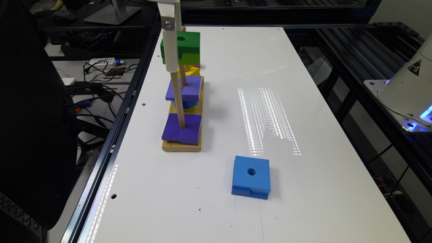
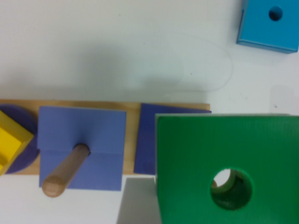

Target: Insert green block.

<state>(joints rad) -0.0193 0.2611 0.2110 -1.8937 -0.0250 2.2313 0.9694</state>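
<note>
Green block (image 1: 184,45) held aloft in the pincer (image 1: 168,44), its hole over a peg tip (image 2: 219,184), purple blocks (image 1: 182,130) below, blue block (image 1: 251,177) lying near on the tabletop (image 1: 303,101).

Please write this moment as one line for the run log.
phase: insert | held: green block in gripper, above the pegs | peg tip seen through its hole | blue block loose on table

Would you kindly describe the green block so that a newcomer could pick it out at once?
Start at the long wooden peg board on the white table, towards the exterior view's left. Over it, held high among the pegs by the white gripper, is the square two-tone green block. Unlike the purple square blocks resting on the board and the blue square block lying on the table, it is raised.
</note>
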